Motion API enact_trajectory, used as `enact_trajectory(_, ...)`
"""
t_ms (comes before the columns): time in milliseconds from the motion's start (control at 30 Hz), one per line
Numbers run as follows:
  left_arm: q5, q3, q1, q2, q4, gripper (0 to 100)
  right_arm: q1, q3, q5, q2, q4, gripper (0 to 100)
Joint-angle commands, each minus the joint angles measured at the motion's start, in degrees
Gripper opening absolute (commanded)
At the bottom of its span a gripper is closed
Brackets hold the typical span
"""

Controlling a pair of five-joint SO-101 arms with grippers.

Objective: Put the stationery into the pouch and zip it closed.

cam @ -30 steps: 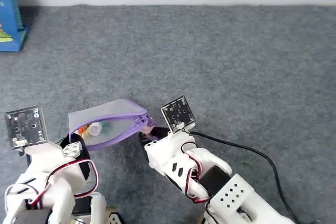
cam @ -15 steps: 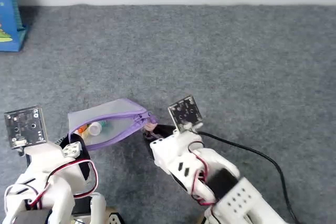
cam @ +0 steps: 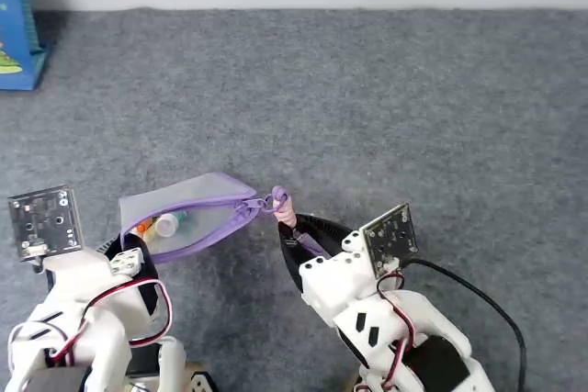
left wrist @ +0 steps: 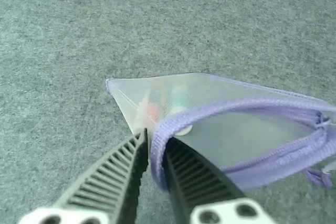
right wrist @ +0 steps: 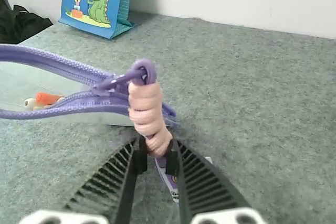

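High view, from the left: the left gripper [left wrist: 150, 141] has its jaws clamped on the near left corner of the pouch [cam: 188, 201]. The pouch is held up over the grey table [cam: 413, 107] with the stationery [cam: 163, 224] inside it. At the pouch's right end sits the zip slider [cam: 264, 201]. From it a pink charm [right wrist: 148, 109] leads to the right gripper [right wrist: 156, 153], whose jaws are pinched on the charm's lower end. The step, as I judge it, is closing the zip, which is still open. To do it well, hold the left anchor firm and draw the charm straight left, in line with the track and level with the held-up mouth. Pull gently: the soft charm could slip from the jaws, or the pouch could drag out of the left grip.
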State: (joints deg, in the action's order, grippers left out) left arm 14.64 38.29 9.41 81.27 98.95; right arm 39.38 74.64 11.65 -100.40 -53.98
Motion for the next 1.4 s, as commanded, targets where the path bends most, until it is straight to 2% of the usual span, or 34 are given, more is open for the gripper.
enact_trajectory(0,-0.35,-1.89,0.26,0.35,-0.09,1,-0.31,0.35,-0.53,0.13,2.15,0.7)
enact_trajectory(200,-0.35,-1.89,0.26,0.35,-0.09,1,1.8,7.38,-0.53,1.27,12.7,0.9)
enact_trajectory(367,-0.35,-1.89,0.26,0.35,-0.09,1,6.2,10.9,-0.62,1.27,13.49,1.8)
enact_trajectory(567,-0.35,-1.89,0.26,0.35,-0.09,1,6.46,11.16,-0.26,1.27,10.86,22.2)
enact_trajectory(767,-0.26,-1.89,0.18,0.35,-0.09,1,7.16,8.18,-0.18,1.27,9.63,14.2)
enact_trajectory(900,-0.26,-1.89,0.18,0.35,-0.09,1,8.84,2.99,1.05,3.03,7.16,14.1)
enact_trajectory(1233,-0.18,-1.89,0.26,0.35,-0.09,1,8.57,-7.91,1.93,28.09,7.6,14.1)
enact_trajectory(1367,-0.18,-1.89,0.26,0.35,-0.09,1,6.11,-8.53,1.85,34.68,13.14,14.1)
